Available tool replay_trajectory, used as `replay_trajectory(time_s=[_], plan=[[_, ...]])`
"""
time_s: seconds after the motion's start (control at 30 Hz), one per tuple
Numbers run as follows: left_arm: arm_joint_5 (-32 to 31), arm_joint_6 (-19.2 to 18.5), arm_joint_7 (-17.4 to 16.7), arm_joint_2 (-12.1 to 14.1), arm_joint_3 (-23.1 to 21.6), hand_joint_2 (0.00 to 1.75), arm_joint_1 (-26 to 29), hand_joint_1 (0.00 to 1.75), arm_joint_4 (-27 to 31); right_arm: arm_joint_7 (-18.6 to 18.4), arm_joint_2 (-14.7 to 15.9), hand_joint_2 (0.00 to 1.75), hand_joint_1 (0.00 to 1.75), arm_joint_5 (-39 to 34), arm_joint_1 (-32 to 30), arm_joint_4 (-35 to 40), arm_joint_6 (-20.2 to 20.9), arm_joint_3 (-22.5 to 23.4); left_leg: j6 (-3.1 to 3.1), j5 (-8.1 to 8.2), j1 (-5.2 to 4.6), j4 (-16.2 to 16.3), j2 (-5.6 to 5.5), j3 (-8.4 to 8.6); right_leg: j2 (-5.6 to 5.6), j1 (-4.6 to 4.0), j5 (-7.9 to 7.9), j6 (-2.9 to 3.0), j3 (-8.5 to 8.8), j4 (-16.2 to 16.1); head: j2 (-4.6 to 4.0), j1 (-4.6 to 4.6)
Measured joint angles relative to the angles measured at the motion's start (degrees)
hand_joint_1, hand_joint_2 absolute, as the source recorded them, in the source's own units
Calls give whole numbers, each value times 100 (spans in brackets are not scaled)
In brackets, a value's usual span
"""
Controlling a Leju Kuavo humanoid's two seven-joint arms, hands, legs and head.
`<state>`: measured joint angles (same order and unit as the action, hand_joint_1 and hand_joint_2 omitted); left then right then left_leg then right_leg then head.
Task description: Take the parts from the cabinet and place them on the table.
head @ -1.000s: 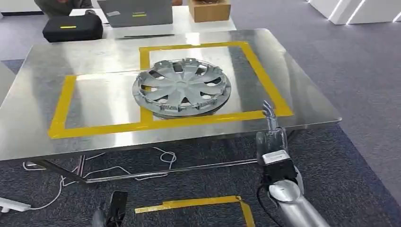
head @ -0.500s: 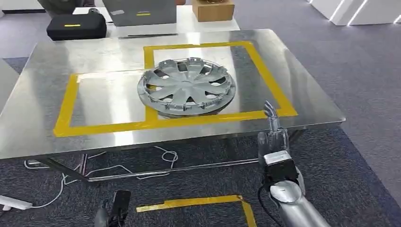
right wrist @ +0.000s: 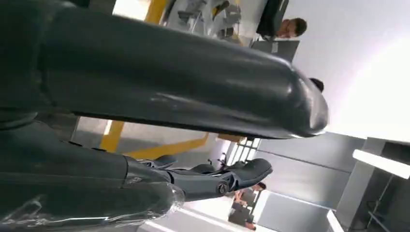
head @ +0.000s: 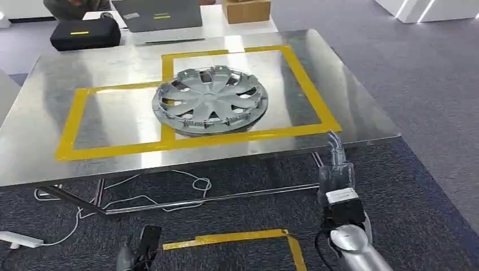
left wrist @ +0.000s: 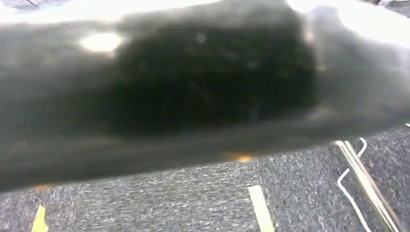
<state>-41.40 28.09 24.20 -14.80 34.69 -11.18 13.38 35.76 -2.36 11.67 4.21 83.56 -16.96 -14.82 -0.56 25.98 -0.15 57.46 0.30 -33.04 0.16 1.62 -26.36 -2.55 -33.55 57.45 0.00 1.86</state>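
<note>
Hubcap [head: 209, 99] lies flat on the bench [head: 51, 152], straddling the yellow tape. My right hand [head: 335, 172] hangs at the near edge, fingers [head: 334, 141] extended, empty; left hand's state I cannot tell. I'd withdraw without brushing the bench.

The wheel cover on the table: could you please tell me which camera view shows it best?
The head view: the wheel cover lies whole on the steel table, across the yellow tape. The right wrist view gives blurred table and tape beyond the right hand; the left wrist view gives carpet.
</note>
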Motion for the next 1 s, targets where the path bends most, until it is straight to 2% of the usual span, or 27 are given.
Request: replay_trajectory(time_s=[0.03, 0.07, 0.13, 0.17, 0.2, 0.23, 0.27, 0.33, 0.37, 0.4, 0.43, 0.5, 0.53, 0.57, 0.6, 0.67, 0.7, 0.73, 0.77, 0.8, 0.83, 0.87, 0.9, 0.93, 1.0], plan=[[0, 0, -4, -2, -4, 0, -2, 0, 0, 0, 0, 0, 0, -2, 8, 0, 2, 7, 38, 93, 17, 48, -8, -23, -13, 13, 32, 57, -14, -13, 0, 2], [0, 0, -7, -4, -7, 0, -6, 0, 0, 2, 0, 0, 0, -4, 9, 11, 9, 11, 64, 346, 18, 271, -11, -110, -13, 7, 56, 100, -42, -13, 0, -22], [0, 2, -20, 0, -9, 0, -7, 0, 0, 9, 0, 0, 0, -9, 6, 11, 22, 20, 85, 882, 24, 1124, -12, -428, -17, -15, 95, 159, -119, -12, 0, -22], [0, 4, -22, 2, -9, 0, -3, 0, 0, 9, 0, 0, 0, -9, 3, 11, 26, 26, 85, 1057, 24, 1513, -12, -569, -18, -27, 123, 172, -165, -10, 0, -20], [0, 4, -24, 4, -9, 0, 1, 0, 0, 9, 0, 0, 0, -11, 2, 11, 31, 35, 77, 1112, 23, 1707, -12, -621, -17, -38, 151, 179, -211, -10, 0, -20], [0, 4, -28, 4, -11, 0, 1, 0, 0, 9, 0, 0, 0, -11, 3, 11, 39, 37, 61, 1038, 22, 1645, -13, -546, -14, -48, 183, 174, -257, -10, 0, -20], [-2, 9, -28, 4, -15, 0, -2, 0, 0, 9, 0, 0, 0, -11, 2, 11, 42, 42, 36, 855, 20, 1337, -14, -341, -9, -53, 219, 166, -299, -9, 0, -18], [-9, 18, -28, 2, -35, 0, -14, 0, 0, 13, -2, 0, 0, -11, 5, 11, 44, 46, -20, 473, 13, 384, -15, 275, 1, -54, 282, 132, -337, -8, 0, -22], [-9, 20, -28, 2, -37, 0, -29, 0, 0, 15, -7, 0, 0, -11, 5, 13, 46, 48, -46, 471, 9, 37, -20, 491, -1, -61, 305, 102, -345, 0, 0, -22], [-9, 17, -28, -4, -44, 0, -44, 0, 0, 17, -7, 0, 0, -11, 11, 13, 46, 52, -35, 492, -8, -87, -24, 507, -4, -92, 328, 77, -378, 25, 0, -22], [-9, 20, -28, -7, -44, 0, -38, 0, 0, 22, -7, 0, 0, -11, 9, 11, 48, 55, -31, 462, -16, -52, -26, 470, -21, -85, 376, 43, -385, 10, 0, -6], [-7, 22, -55, -9, -42, 0, -4, 0, 0, 24, -9, 0, 0, -11, 3, 11, 52, 52, -98, 385, -41, -52, -30, 442, -20, -61, 467, -39, -374, -38, 0, -13], [-7, 22, -57, -20, -42, 0, -7, 0, 0, 24, -9, 0, 0, -11, 3, 11, 52, 57, -142, 306, 2, -110, -14, 437, -15, -36, 438, -64, -440, -19, 0, -26], [-9, 22, -59, -26, -44, 0, -17, 0, 0, 26, -9, 0, 0, -13, 4, 11, 52, 72, -175, 265, -11, -107, -5, 388, -19, -44, 224, -68, -529, 138, 0, 7], [-9, 20, -61, -31, -46, 0, -19, 0, 0, 26, -9, 0, 0, -13, 7, 11, 52, 72, -211, 227, -17, -102, -4, 337, -18, -47, -62, -71, -654, 494, 0, 20], [-9, 20, -63, -35, -46, 0, 0, 0, 0, 26, -9, 0, 0, -13, -9, 11, 52, 72, -236, 159, -53, -97, 9, 234, -17, -48, -555, -90, -980, 1471, 0, 15], [-9, 20, -63, -35, -46, 0, 5, 0, 0, 26, -9, 0, 0, -13, -24, 9, 52, 74, -245, 118, -70, -91, 14, 177, -18, -50, -678, -87, -1054, 1780, 0, 18], [-9, 20, -63, -33, -44, 0, 7, 0, 0, 26, -7, 0, 0, -13, -38, 7, 52, 77, -249, 85, -85, -91, 14, 131, -17, -58, -653, -79, -967, 1750, 0, 15], [-9, 20, -63, -35, -44, 0, 8, 0, 0, 26, -7, 0, 0, -15, -38, 7, 52, 81, -250, 55, -97, -90, 13, 97, -17, -68, -539, -51, -749, 1485, 0, 22], [-9, 20, -63, -35, -46, 0, 8, 0, 0, 26, -9, 0, 0, -15, -30, 9, 52, 81, -247, 33, -109, -90, 11, 72, -17, -91, -368, -10, -430, 1018, 0, 15], [-9, 20, -63, -39, -46, 0, 7, 0, 0, 26, -9, 0, 0, -15, -21, 9, 52, 81, -238, 13, -115, -90, 9, 59, -18, -117, -196, 48, -37, 433, 0, 20], [-9, 22, -63, -48, -46, 0, 7, 0, 0, 26, -9, 0, 0, -15, -7, 11, 52, 81, -231, -3, -112, -87, 10, 53, -28, -155, -204, 109, 221, -2, 0, 15], [-9, 22, -63, -50, -46, 0, 2, 0, 0, 30, -9, 0, 0, -13, 3, 11, 52, 79, -206, -19, -153, -56, 10, 8, -42, -158, -199, 119, 323, -123, 0, 11], [-9, 22, -63, -50, -46, 0, 3, 0, 0, 35, -9, 0, 0, -13, 5, 11, 52, 79, -169, -54, -134, -58, 16, -14, -33, -175, -171, 122, 295, -112, 0, 13], [-9, 22, -63, -63, -46, 0, 9, 0, 0, 33, -9, 0, 0, -15, -11, 11, 52, 87, -106, -103, -114, -70, 23, -27, -26, -194, -120, 173, 267, -110, 0, 15]])
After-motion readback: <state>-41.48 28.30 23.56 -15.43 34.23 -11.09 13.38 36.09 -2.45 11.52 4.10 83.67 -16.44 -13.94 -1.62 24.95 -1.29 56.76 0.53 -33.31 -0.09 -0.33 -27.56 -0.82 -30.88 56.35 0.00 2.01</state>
